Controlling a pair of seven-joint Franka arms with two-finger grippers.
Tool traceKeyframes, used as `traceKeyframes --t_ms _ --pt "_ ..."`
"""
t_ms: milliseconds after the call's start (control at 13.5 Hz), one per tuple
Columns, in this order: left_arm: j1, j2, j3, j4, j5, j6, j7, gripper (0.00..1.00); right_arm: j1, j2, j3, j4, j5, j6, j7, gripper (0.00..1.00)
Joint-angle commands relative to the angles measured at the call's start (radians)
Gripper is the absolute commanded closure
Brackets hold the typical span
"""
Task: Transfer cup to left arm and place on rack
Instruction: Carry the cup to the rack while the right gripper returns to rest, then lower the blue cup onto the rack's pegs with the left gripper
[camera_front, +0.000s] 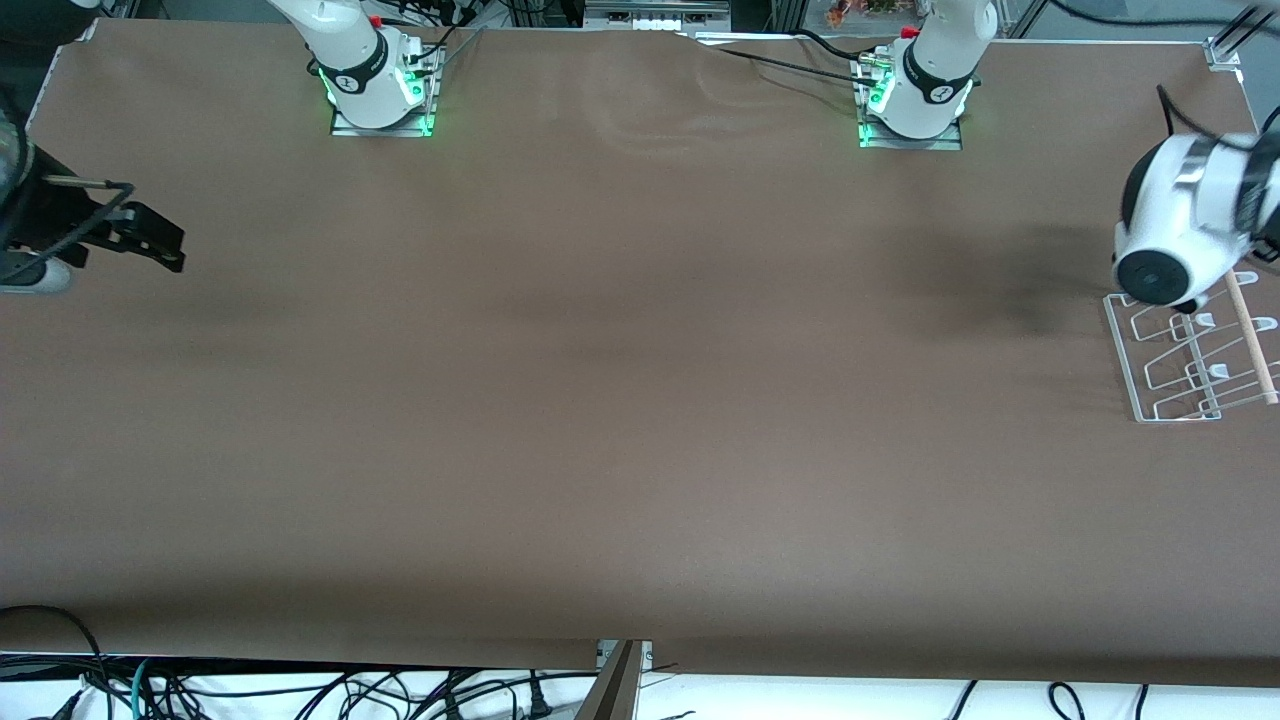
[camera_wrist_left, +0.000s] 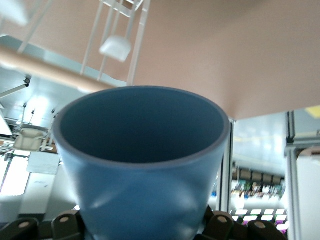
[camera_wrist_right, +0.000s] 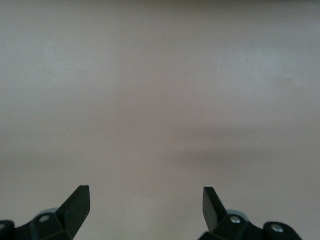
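The light-blue cup (camera_wrist_left: 142, 165) fills the left wrist view, rim toward the camera's far field. My left gripper (camera_wrist_left: 145, 227) is shut on its lower body. In the front view the left arm's wrist (camera_front: 1175, 235) hangs over the end of the white wire rack (camera_front: 1165, 385) that is farther from the front camera, and it hides the cup and the fingers there. The rack (camera_wrist_left: 122, 30) and its pale wooden rod (camera_wrist_left: 50, 75) show past the cup. My right gripper (camera_wrist_right: 146, 200) is open and empty over bare table at the right arm's end (camera_front: 150, 238).
The rack's wooden rod (camera_front: 1250, 340) runs along its edge at the left arm's end of the table. The brown table (camera_front: 640, 400) spreads between the arms. Cables hang below the table edge nearest the front camera.
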Motion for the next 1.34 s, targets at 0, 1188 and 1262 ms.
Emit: traceKeyframes --t_ms 0,1188,1262 --pt "-0.018 0.046 -0.003 0.031 0.095 -0.062 0.023 1.0 -0.008 -0.029 0.007 -0.029 -0.01 -0.011 -0.028 0.0" --pt "-0.026 0.161 0.013 0.041 0.319 -0.064 0.006 1.0 -0.005 0.0 0.007 0.016 -0.001 -0.034 -0.024 0.0" --pt "-0.024 0.164 0.014 0.041 0.323 -0.064 0.006 1.0 -0.003 0.0 0.006 0.016 -0.001 -0.033 -0.024 0.0"
